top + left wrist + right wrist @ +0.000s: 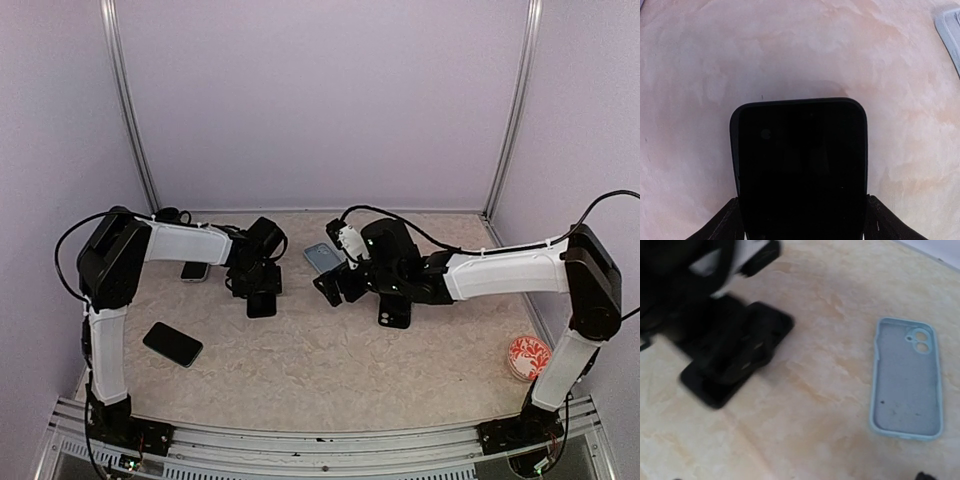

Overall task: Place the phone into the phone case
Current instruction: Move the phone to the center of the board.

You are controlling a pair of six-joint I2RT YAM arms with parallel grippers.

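Left wrist view: your left gripper (801, 200) clamps the black phone (800, 150) by its sides; your right gripper (335, 287) gapes, blue case (907, 377) at three o'clock in its camera.

The phone (800, 165) runs off the bottom edge; the case (948, 30) is cropped at right.

Soft, even light fills the overhead view: the pale walls (320, 100) carry a lilac cast, and only faint, diffuse shadows lie on the table (330, 370). From the left wrist, the phone (800, 170) is a flat black slab with one dim reflected spot. A weak grey shadow lies beyond its top edge, and the mottled surface around it is bright, nearly washed out. The right wrist view is softer; its upper-left dark shapes smear with motion blur, while the case (907, 377) is fairly crisp.
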